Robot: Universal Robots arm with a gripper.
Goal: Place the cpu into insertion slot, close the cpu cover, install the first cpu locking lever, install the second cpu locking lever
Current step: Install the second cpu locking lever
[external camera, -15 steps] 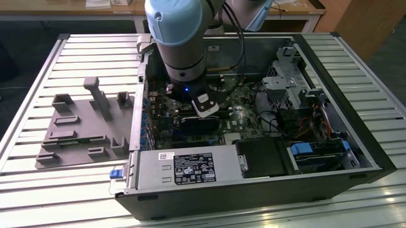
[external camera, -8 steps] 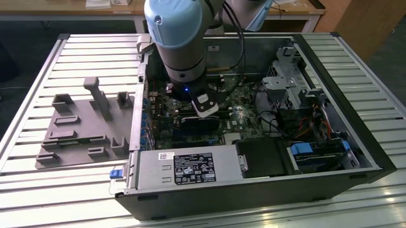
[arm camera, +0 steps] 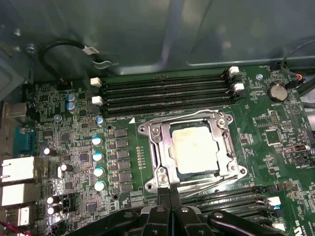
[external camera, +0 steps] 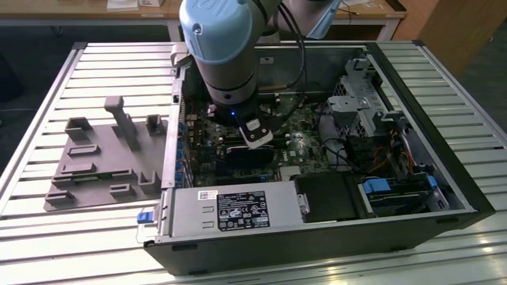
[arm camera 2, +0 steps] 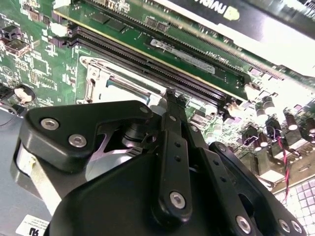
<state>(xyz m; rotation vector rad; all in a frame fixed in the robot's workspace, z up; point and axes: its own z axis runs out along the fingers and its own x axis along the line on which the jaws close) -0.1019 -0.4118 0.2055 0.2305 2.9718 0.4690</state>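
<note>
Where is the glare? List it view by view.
Exterior view: glare streaks the slatted table. Second wrist view: the card edge is blown white, the gripper dark. First wrist view: even light, soft sheen on the cpu.

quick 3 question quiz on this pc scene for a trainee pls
1. True or false: the cpu cover lies closed over the cpu.
2. In the first wrist view, the gripper is nearest to: A the cpu cover's edge, B the coin battery, C the blue-topped capacitors.
3. Fill in: in the exterior view, the grey fixture plate lies on the exterior view's ____ of the computer case.

Key: 1 true; 2 A; 3 left.
</note>
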